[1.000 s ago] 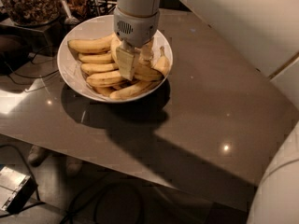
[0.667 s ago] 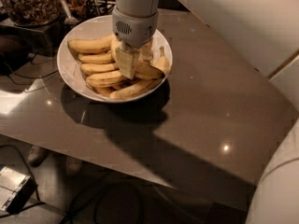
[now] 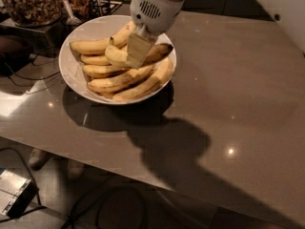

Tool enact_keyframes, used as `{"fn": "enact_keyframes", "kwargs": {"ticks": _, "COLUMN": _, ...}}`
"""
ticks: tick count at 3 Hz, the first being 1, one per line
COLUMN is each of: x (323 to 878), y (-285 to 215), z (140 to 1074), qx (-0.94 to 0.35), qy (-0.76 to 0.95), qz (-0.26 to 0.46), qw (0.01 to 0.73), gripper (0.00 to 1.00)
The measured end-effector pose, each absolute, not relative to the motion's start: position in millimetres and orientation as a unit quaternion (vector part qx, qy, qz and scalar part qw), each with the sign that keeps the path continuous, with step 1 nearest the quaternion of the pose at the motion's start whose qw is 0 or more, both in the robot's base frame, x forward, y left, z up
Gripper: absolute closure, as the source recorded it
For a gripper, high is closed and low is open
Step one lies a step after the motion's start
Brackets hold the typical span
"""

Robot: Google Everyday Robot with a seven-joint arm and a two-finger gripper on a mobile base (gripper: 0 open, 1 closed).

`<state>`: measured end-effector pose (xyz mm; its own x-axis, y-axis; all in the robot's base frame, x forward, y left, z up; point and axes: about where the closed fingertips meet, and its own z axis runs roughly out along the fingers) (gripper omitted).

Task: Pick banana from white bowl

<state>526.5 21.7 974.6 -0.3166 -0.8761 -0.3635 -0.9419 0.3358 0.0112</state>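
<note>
One banana (image 3: pixel 158 52), the thick curved one with a dark tip, is rising from the top of the heap in the white bowl (image 3: pixel 94 27), its tip pointing to the far right rim. The gripper (image 3: pixel 138 51) stands directly over its middle, clamped on the banana. The step in hand is judged to be the lift, now begun: the banana is rising off its neighbours. The next move calls for a firm hold at mid-length and a continued straight upward withdrawal, so that the curved ends do not drag the adjacent fruit over the rim. Count of contents: seven bananas in the bowl as far as can be made out, some partly hidden under the gripper. One bowl stands near the far left corner of one grey glossy table (image 3: pixel 228 80). One clear jar of brown pieces (image 3: pixel 28 4) stands beyond the bowl, apart from it.
</note>
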Motion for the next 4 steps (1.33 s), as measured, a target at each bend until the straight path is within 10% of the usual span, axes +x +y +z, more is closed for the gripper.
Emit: {"fn": "enact_keyframes", "kwargs": {"ticks": 4, "x": 486.2, "y": -20.2, "z": 1042.2, "qx": -0.723, "qy": 0.609, "qz": 0.211, "qw": 0.25, "gripper": 1.0}}
